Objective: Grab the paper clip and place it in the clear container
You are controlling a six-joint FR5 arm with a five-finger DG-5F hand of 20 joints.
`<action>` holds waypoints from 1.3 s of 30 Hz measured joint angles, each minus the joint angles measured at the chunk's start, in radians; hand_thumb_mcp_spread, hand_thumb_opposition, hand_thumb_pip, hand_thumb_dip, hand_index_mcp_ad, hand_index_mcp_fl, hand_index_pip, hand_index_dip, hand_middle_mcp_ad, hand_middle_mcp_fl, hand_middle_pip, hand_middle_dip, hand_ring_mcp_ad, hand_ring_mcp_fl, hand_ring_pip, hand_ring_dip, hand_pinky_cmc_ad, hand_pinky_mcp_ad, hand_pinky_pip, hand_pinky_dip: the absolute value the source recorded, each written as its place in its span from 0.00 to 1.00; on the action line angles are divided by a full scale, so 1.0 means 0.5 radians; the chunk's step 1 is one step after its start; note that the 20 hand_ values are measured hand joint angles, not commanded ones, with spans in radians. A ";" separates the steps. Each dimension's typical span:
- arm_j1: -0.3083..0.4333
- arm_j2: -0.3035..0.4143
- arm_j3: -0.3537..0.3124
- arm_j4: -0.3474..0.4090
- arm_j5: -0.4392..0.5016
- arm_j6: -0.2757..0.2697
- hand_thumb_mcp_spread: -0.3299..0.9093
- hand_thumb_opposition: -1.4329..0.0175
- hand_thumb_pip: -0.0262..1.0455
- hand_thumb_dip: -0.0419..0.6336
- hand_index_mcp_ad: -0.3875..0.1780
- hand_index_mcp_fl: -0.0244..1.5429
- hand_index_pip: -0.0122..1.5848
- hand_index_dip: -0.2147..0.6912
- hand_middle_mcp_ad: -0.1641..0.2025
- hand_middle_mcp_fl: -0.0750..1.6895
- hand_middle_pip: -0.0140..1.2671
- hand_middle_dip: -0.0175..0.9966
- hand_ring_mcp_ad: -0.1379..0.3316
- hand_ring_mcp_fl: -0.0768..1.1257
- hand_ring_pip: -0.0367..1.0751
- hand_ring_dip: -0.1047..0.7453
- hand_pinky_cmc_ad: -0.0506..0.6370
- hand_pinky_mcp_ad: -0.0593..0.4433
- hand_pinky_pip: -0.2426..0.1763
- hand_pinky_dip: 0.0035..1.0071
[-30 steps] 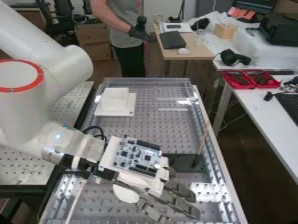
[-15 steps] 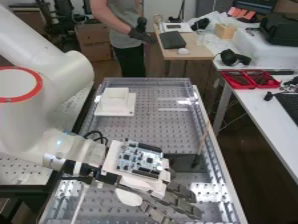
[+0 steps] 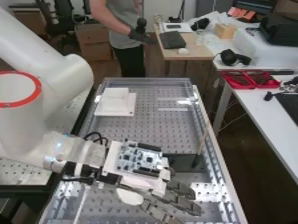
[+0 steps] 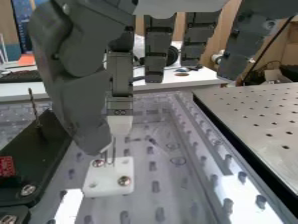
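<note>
My hand [image 3: 174, 197] is over the near part of the table [image 3: 149, 135], reaching from its left side toward its right edge. The circuit board [image 3: 138, 159] sits on a white plate behind my fingers.

In the wrist view my thumb [image 4: 83, 107] and white-tipped finger [image 4: 120, 102] are drawn narrow, their tips pinching the paper clip [image 4: 113, 155]; my other fingers hang straight, apart from them. The clip is thin and upright, its lower part right at the white block [image 4: 108, 179]. I cannot tell whether its foot touches that. Two screw heads [image 4: 124, 181] show on the block, and a small hole near its corner.

Beside the block is the dark box [image 3: 186, 161], near the table's right edge, with a red thing [image 4: 6, 166] in it and a thin stick [image 3: 201, 145] rising from it, slightly tilted. On the block's other side I see faint clear outlines [image 4: 174, 147] on the table; whether they belong to the clear container I cannot tell.

Near the table's far left corner a white stand [image 3: 116, 102] rests flat. Along the left edge runs a second table [image 3: 66, 112], dotted with holes. Off to the right, the desk [image 3: 263, 117] bears red trays [image 3: 239, 82].
</note>
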 joint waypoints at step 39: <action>-0.048 -0.087 0.102 -0.037 -0.129 0.001 0.73 0.39 0.47 0.44 0.35 0.30 0.86 0.38 0.43 0.19 0.10 0.20 0.51 0.13 0.13 0.23 0.58 0.67 0.77 0.19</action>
